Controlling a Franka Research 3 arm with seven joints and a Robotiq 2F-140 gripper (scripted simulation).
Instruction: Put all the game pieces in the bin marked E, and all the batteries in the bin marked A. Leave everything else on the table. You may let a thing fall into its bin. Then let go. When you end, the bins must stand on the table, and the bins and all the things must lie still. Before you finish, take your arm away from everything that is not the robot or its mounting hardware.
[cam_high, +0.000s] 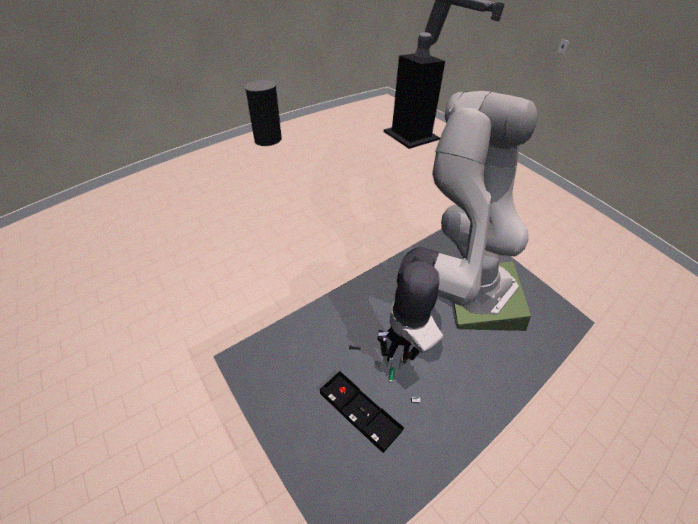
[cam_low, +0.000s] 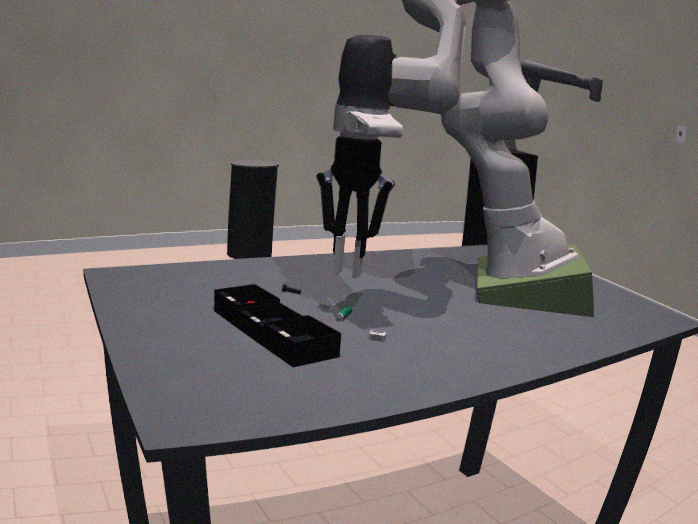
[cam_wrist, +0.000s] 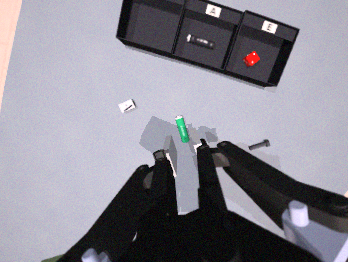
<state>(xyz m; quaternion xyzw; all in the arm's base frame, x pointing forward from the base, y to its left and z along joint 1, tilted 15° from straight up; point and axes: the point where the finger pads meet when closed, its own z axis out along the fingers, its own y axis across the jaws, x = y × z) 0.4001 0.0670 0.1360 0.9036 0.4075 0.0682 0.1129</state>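
Note:
A green battery (cam_high: 391, 373) (cam_low: 345, 313) (cam_wrist: 182, 129) lies on its side on the table. My gripper (cam_high: 397, 360) (cam_low: 347, 275) (cam_wrist: 183, 140) is above the table, with its fingers a small gap apart and nothing between them. In the wrist view the battery shows just beyond the fingertips. A red die (cam_high: 342, 389) (cam_low: 250, 302) (cam_wrist: 252, 58) lies in bin E (cam_wrist: 270, 52). A black battery (cam_wrist: 201, 42) lies in the middle bin A (cam_wrist: 197, 30).
A dark bolt (cam_high: 354, 347) (cam_low: 291, 289) (cam_wrist: 259, 145) lies on the bin E side of the green battery. A small whitish block (cam_high: 415, 399) (cam_low: 377, 335) (cam_wrist: 127, 105), perhaps a sharpener, lies on the other side. The third bin (cam_wrist: 152, 27), beside A, is empty.

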